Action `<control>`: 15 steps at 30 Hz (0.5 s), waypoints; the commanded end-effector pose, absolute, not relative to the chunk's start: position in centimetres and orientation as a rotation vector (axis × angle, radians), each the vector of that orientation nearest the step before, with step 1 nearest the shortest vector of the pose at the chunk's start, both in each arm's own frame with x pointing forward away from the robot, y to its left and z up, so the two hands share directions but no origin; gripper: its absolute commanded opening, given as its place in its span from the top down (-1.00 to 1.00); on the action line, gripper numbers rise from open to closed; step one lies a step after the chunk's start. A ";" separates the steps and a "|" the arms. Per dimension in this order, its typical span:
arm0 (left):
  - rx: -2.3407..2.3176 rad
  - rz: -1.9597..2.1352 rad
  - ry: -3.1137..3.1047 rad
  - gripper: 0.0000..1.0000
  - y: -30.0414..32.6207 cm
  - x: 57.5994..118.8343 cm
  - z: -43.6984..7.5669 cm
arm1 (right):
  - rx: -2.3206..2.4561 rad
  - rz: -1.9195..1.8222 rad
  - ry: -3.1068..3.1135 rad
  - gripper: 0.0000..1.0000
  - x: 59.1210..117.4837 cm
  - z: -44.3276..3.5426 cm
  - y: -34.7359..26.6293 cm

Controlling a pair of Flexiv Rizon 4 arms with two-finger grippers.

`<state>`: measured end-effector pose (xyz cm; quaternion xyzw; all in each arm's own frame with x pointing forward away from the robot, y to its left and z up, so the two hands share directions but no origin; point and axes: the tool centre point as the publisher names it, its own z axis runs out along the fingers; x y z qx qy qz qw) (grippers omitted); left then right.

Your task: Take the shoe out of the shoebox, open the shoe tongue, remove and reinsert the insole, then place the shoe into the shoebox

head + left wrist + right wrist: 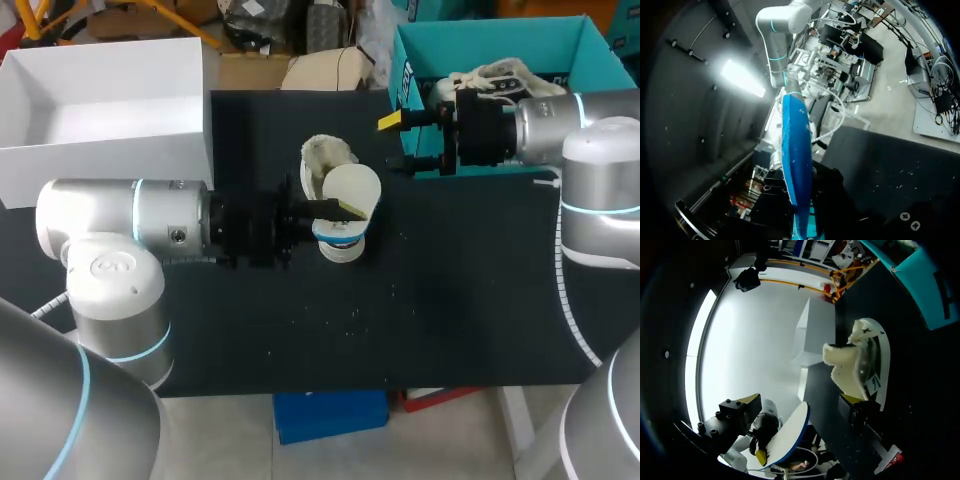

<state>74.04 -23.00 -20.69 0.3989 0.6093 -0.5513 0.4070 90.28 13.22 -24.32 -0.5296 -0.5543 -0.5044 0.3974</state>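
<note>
The left gripper (340, 208) gripped the insole (352, 190) at a tilt above the shoe (325, 155) at mid-table, apparently poised for reinsertion. The right gripper (395, 141) hung open near the teal shoebox (480, 40).

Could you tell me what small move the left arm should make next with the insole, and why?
Probably lower the insole toward the opening of the shoe to begin reinserting it. The left gripper is shut on the insole, which hangs clear of the shoe in the right wrist view, so removal looks done. The right gripper is open beside the shoe.
</note>
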 end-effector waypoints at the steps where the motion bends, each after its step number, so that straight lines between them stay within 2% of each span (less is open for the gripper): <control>1: 1.053 -1.377 1.483 1.00 -22.2 75.6 -21.6 | -1.344 -1.279 -1.403 -1.00 90.3 -24.4 13.4; 15: 1.197 -1.254 1.308 1.00 -20.7 81.1 -25.1 | -1.344 -1.279 -1.403 -1.00 90.3 -24.4 13.4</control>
